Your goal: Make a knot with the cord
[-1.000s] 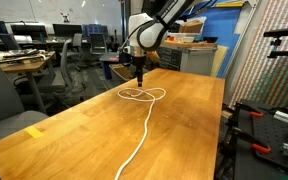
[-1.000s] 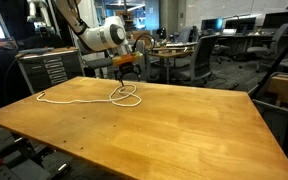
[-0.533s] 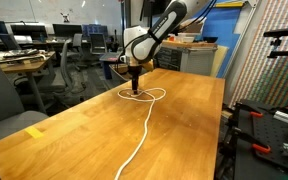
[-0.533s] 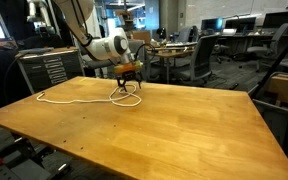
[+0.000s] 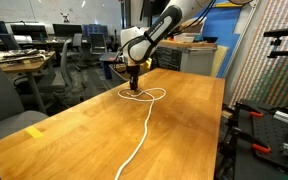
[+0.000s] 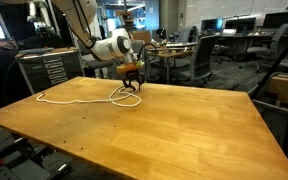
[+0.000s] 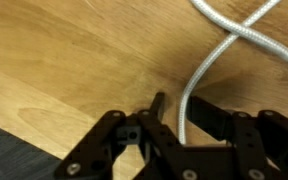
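In an exterior view: down low at the far end of the wooden table [image 5: 189,120] with the gripper [image 5: 134,87], hanging from the white arm [image 5: 154,35]. Right beneath it, a pair of loops in the cord [image 5: 147,122], then one long white line trailing toward the near edge of the table. Too small here to judge the jaws.

Again in an exterior view: same low pose for the gripper [image 6: 131,87], tips just above the table [image 6: 184,130]. Loops of cord [image 6: 119,97] right under them, and a thin tail running off along the wood toward the far left corner.

Now the wrist view, and much clearer. Black fingers [image 7: 134,135] coming up from the bottom edge, jaws parted. In the gap of the gripper [image 7: 179,120], one strand of cord [image 7: 242,33] lying flat on the wood, with bare wood showing on either side. No pinch. Higher up, toward the top right, crossing under another strand. Just left of the strand, a dark stub [image 7: 158,102]; cannot tell what.
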`<act>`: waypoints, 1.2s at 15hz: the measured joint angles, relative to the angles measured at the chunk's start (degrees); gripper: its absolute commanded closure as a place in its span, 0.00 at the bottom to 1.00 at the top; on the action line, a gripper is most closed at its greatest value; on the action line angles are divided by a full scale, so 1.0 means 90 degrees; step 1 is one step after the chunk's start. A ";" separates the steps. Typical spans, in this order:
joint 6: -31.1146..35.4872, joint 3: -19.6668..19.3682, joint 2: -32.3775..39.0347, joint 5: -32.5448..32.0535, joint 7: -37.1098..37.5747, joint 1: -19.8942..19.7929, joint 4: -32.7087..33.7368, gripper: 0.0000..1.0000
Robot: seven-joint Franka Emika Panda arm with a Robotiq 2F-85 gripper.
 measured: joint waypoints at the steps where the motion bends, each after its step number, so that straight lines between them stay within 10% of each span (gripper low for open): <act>1: -0.0066 -0.0020 0.0034 0.0000 0.0059 0.0000 0.0087 0.81; 3: -0.0202 -0.0046 0.0101 0.0015 0.0172 -0.0002 0.0241 0.63; 8: -0.0505 -0.0035 0.0105 0.0058 0.0267 -0.0002 0.0403 0.80; 18: -0.0642 0.0363 -0.0741 0.0128 -0.0224 0.0000 0.0117 0.02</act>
